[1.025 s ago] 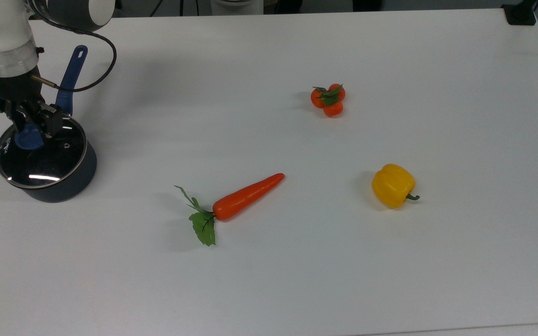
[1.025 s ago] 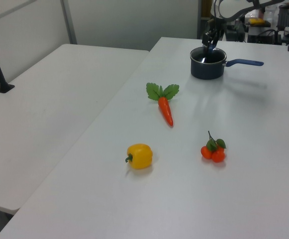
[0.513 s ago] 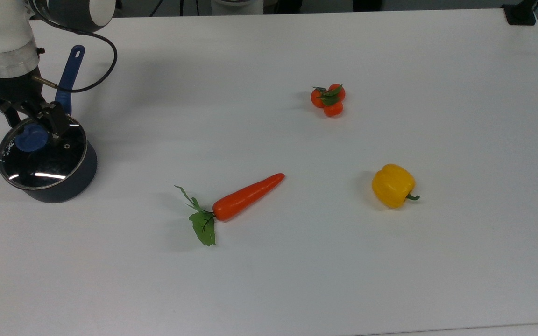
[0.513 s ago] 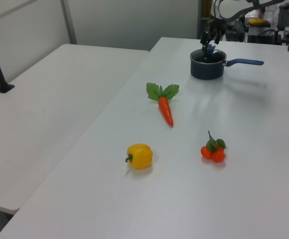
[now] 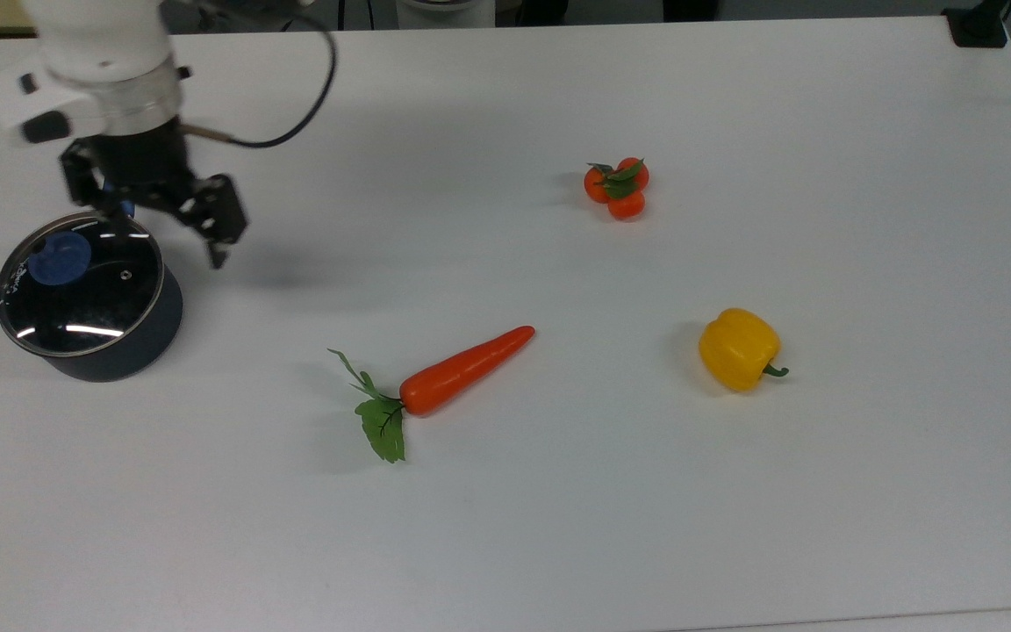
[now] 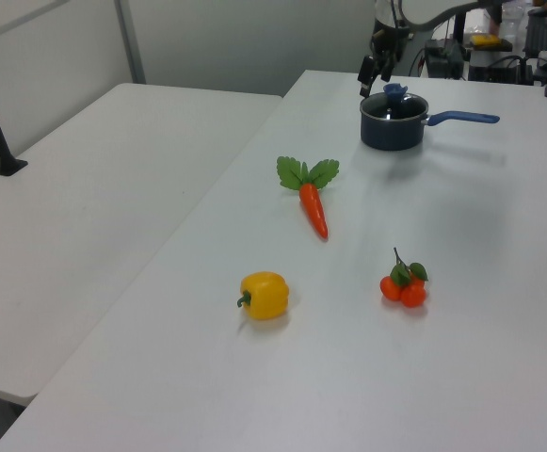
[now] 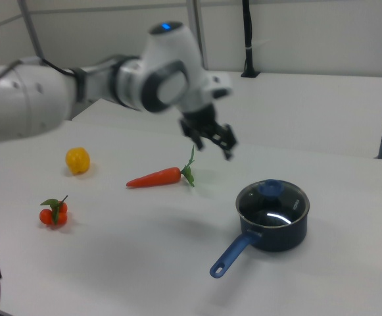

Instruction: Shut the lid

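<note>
The lid [image 5: 84, 290], clear glass with a metal rim and a blue knob [image 5: 60, 259], lies flat on the dark blue saucepan [image 5: 132, 351] at the top view's left. It also sits on the saucepan [image 7: 276, 234] in the right view, lid [image 7: 273, 205] level, and in the left view, lid [image 6: 394, 102]. My gripper [image 5: 168, 235] hangs open above the table just to the top view's right of the pan, holding nothing. In the right view the gripper [image 7: 214, 143] is raised, up and left of the pan. In the left view the gripper [image 6: 373, 77] is up and left of the knob.
An orange carrot [image 5: 462, 369] with green leaves lies mid-table. A yellow pepper [image 5: 738, 348] and a cluster of small orange fruits [image 5: 618, 189] lie on the top view's right. The pan's blue handle [image 7: 233, 255] sticks out toward the right view's lower left.
My gripper was shut on the knob a second ago, then opened. It has since lifted and swung to the top view's right, away from the lid. The lid stays on the pan.
</note>
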Available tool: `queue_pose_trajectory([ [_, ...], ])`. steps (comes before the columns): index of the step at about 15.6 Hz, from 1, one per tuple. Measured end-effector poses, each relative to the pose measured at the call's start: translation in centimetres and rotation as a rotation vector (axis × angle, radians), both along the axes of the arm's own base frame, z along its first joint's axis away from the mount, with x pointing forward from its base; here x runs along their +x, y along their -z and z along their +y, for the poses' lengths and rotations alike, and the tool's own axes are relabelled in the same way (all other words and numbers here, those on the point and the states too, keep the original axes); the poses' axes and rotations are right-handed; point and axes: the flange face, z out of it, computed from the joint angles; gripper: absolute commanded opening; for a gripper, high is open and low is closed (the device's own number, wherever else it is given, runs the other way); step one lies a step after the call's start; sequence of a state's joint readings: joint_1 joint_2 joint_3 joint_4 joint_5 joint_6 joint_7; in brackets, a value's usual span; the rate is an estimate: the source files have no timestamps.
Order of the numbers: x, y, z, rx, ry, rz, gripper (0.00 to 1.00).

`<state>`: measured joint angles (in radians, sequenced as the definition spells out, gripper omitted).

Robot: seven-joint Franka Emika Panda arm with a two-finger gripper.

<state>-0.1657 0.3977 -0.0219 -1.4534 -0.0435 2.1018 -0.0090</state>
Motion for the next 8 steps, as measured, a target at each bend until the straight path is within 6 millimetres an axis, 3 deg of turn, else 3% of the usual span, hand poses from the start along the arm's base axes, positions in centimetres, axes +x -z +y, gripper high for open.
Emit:
queue_pose_trajectory([
  [4, -2.8, -4.9, 8.8, -0.003, -0.118, 0.121, 1.0],
  [6, -4.8, -7.4, 12.0, -0.002, -0.162, 0.17, 1.0],
  [8, -7.1, -9.9, 14.0, -0.002, -0.19, 0.204, 1.0],
])
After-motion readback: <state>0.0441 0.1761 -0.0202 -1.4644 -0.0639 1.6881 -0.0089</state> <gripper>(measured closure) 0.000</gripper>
